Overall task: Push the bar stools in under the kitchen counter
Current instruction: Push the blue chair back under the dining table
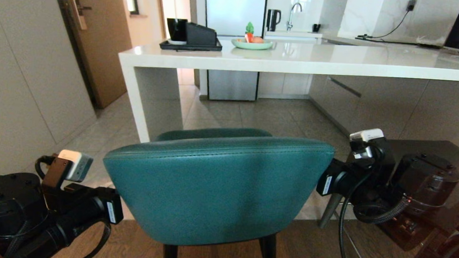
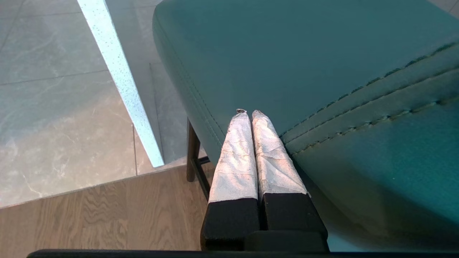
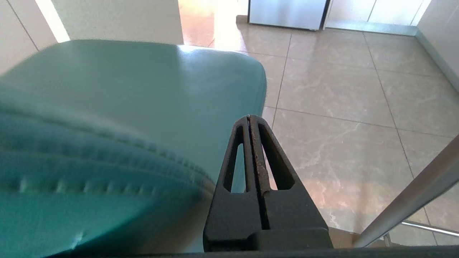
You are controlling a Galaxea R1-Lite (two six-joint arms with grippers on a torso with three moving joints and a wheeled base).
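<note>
jaws pressed together on both grippers, pinching nothing. left gripper (image 2: 249, 114) at one flank of the teal stool (image 1: 216, 184), right gripper (image 3: 250, 118) at the opposite flank, by the backrest. stool short of the kitchen counter (image 1: 297, 59), seat not yet under the slab.

Left arm (image 1: 29, 208): low at robot's left, forearm reaching forward, wrist camera on top. Left gripper (image 2: 250, 114): white-wrapped fingers (image 2: 235, 157) pressed together, tips side by side. Right arm (image 1: 405, 187): higher at robot's right, angled inward, cable looped below wrist. Right gripper (image 3: 250, 118): black slotted fingers (image 3: 274, 157) closed flat against each other, nothing between
</note>
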